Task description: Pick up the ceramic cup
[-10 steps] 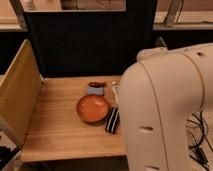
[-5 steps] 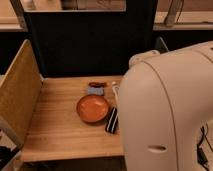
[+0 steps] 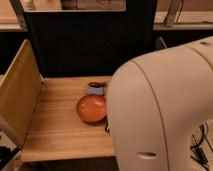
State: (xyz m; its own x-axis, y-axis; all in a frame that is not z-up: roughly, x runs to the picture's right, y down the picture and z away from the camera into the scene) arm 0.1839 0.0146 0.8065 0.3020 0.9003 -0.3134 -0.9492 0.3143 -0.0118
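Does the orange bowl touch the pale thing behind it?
Cannot tell. The camera view shows the bowl and the pale thing edge to edge, no plain gap or contact. The tool is not in view; the arm fills the right side.

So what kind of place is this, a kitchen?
Probably a lab or office test station: a wooden table with a dark partition behind, an orange bowl, and cables alongside. The gripper is hidden behind the white arm.

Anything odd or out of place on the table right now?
Nothing spilled or tipped: the bowl sits upright on the table. The odd part is the arm's white shell blocking the right side; cup and gripper are not in view.
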